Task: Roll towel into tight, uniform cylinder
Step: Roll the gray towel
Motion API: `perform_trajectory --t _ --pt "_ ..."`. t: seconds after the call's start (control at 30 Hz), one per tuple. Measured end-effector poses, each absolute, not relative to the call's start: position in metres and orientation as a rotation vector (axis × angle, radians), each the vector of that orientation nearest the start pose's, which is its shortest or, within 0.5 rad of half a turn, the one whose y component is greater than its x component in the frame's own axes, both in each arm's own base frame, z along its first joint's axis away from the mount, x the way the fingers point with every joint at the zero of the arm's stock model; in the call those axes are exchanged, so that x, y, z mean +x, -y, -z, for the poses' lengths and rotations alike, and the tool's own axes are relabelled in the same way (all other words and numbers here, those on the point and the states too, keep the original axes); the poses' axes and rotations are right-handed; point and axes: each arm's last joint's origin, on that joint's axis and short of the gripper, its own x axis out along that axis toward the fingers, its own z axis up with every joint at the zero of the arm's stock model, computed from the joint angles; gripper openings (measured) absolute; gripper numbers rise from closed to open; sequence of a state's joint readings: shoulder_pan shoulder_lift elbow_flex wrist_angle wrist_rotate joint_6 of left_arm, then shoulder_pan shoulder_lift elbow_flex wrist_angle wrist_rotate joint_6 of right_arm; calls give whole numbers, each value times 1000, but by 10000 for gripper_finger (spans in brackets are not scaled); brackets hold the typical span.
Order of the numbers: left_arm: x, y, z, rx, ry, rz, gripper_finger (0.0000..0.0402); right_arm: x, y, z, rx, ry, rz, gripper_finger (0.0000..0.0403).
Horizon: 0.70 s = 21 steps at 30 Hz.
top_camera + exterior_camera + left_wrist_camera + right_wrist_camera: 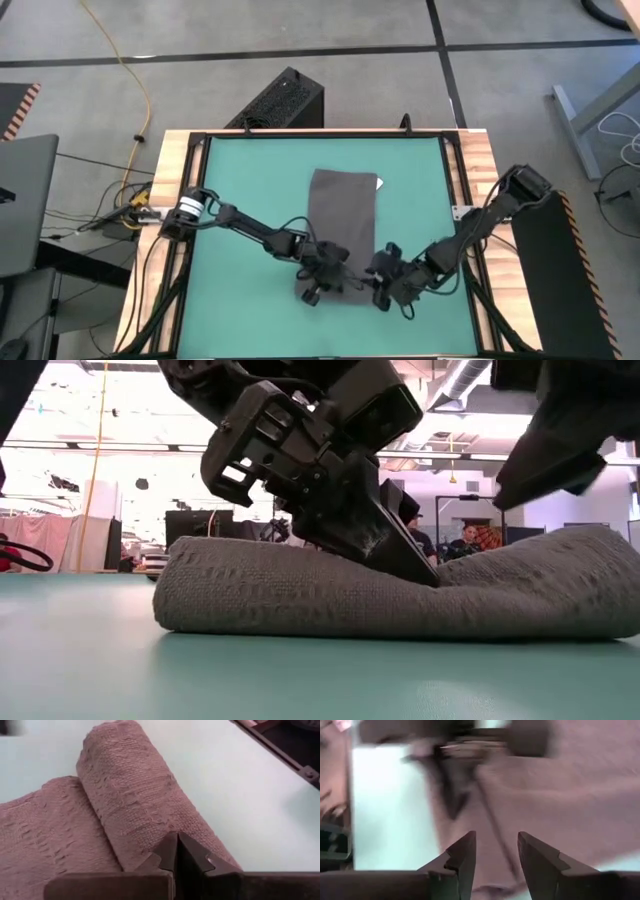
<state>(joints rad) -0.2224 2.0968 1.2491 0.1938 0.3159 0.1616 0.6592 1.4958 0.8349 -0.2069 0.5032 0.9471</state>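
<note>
The dark grey towel [345, 215] lies along the middle of the green table, with its white tag [378, 183] at the far right corner. Its near end is rolled into a roll [300, 600] that rests on the table and also shows in the left wrist view [135, 790]. My left gripper [325, 270] is shut on top of the roll's middle. My right gripper [385, 283] is open over the roll's right end, its fingers [462, 857] standing apart above the cloth [570, 795]. My left gripper presses its shut fingertips [405, 560] down on the top of the roll [150, 820], slanting down from the table's left. The roll lies on the table and is dented under the tips. My right gripper: its open fingers do not touch the towel.
The table's wooden frame [175, 160] and black rails run along the left and right edges. A black box [280, 100] stands on the floor beyond the far edge. Bare green surface [250, 180] lies to the left and right of the towel.
</note>
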Motion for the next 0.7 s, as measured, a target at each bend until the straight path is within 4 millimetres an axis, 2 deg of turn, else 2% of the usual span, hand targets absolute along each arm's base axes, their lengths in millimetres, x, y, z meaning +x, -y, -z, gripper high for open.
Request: perform_trajectory --t 0.2,0.33,0.57,0.7 --pt "426 84 -130 75 -612 624 0 242 -198 -178 119 -655 -29 161" --pt "425 76 -127 68 -621 622 0 244 -204 -163 -38 -676 -43 164" --pt "426 71 -118 50 -644 630 0 256 -193 -145 -79 -725 42 175" --pt "429 71 -112 26 -638 623 0 260 -186 -133 9 -797 78 175"
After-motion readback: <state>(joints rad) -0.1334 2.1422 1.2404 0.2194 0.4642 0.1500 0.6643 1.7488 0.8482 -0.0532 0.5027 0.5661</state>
